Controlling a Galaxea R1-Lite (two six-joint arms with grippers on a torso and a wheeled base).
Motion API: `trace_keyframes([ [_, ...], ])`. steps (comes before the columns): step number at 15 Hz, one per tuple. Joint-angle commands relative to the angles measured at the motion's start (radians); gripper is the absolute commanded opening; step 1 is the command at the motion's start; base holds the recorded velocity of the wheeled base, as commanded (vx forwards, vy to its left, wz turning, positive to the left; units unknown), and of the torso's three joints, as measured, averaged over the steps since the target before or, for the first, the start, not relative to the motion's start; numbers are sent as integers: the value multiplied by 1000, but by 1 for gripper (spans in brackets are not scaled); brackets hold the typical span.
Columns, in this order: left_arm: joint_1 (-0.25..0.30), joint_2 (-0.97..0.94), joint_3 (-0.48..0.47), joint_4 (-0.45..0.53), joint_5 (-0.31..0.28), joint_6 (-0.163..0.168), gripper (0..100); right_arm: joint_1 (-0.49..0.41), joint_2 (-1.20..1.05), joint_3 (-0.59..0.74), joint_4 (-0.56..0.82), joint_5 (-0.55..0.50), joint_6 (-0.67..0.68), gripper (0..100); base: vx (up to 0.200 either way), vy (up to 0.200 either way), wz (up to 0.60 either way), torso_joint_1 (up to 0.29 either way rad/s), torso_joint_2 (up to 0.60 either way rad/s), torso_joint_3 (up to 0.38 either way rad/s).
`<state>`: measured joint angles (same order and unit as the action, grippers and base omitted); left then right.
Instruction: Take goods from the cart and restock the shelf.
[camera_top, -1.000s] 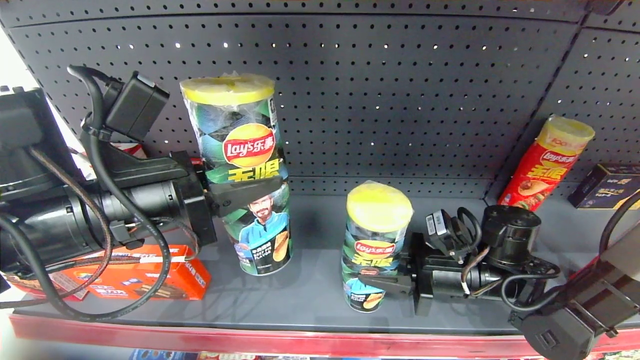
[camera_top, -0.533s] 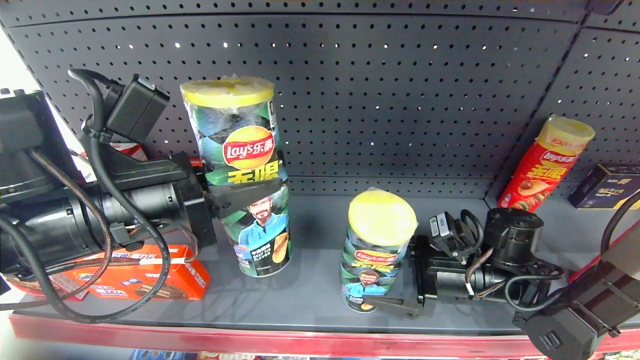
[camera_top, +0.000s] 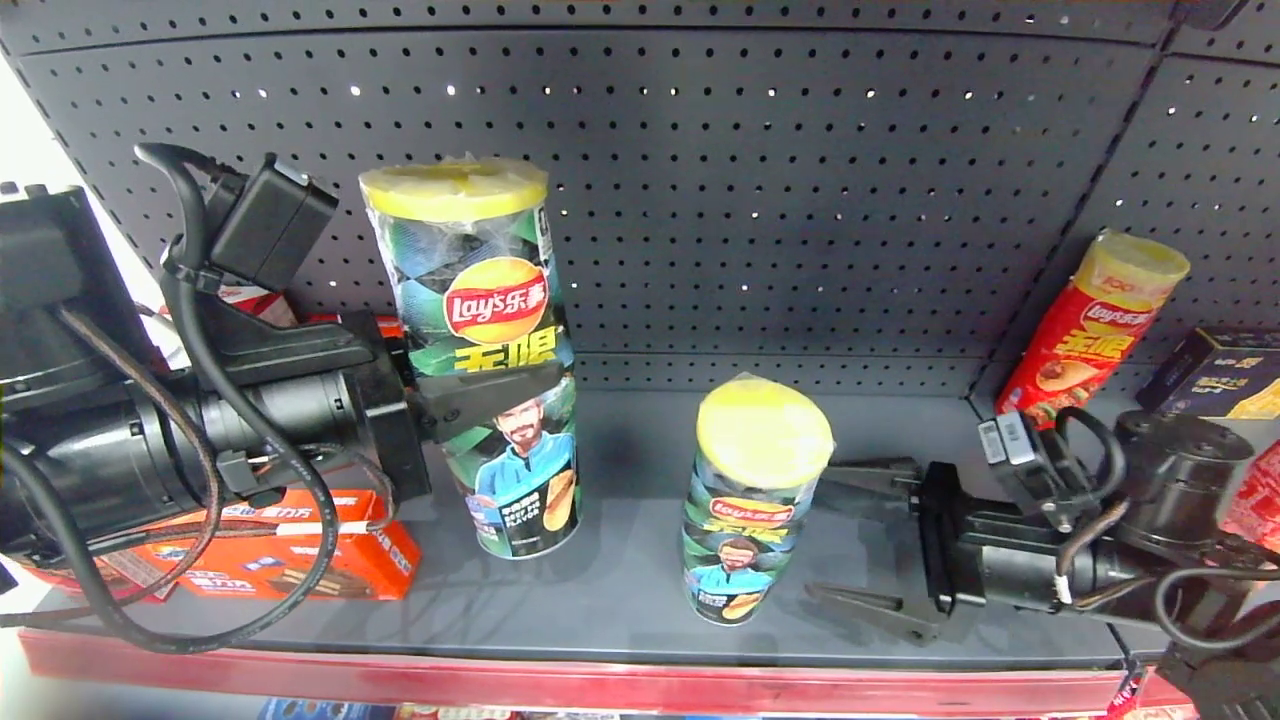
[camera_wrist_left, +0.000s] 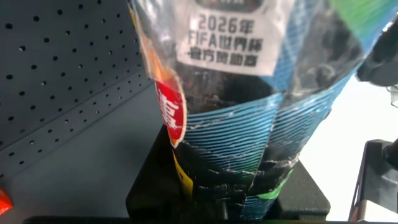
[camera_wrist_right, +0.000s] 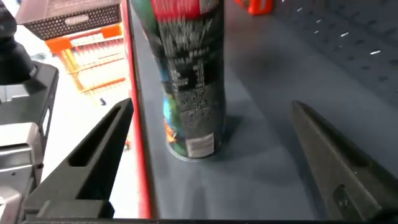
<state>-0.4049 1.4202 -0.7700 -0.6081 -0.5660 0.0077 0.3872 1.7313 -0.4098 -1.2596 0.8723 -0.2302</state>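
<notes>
Crowding the shelf (camera_top: 640, 590): orange box (camera_top: 372, 560) beside left hand (camera_top: 500, 388) clamped on tall can (camera_top: 480, 260), right hand (camera_top: 825, 531) apart near short can (camera_top: 755, 500).

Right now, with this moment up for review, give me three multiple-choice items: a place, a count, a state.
1. Where on the shelf is the red can? A left end B middle C right end
2. How many cans have green wrappers? A one B two C four
3. The right hand is: A shut on a can B open, beside the short can C shut on a box
Answers: 1 C, it is the rightmost can; 2 B, the tall can and the short can; 3 B, its fingers are spread with nothing between them.
</notes>
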Motion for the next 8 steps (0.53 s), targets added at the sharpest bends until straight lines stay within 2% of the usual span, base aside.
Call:
trace_keyframes([
  [1, 3, -18, 6, -1, 0, 0, 0, -53, -194, 105, 5, -7, 5, 100, 0, 0, 0, 0, 0, 0],
  [3, 8, -30, 6, -1, 1, -2, 0, -84, -318, 128, 55, -56, 15, 100, 0, 0, 0, 0, 0, 0],
  [5, 14, -33, 6, -1, 1, -2, 0, -88, -412, 124, 127, -171, 19, 100, 0, 0, 0, 0, 0, 0],
  [8, 12, -53, 6, -1, 0, 0, 0, -107, -605, 157, 243, -434, 78, 100, 0, 0, 0, 0, 0, 0],
])
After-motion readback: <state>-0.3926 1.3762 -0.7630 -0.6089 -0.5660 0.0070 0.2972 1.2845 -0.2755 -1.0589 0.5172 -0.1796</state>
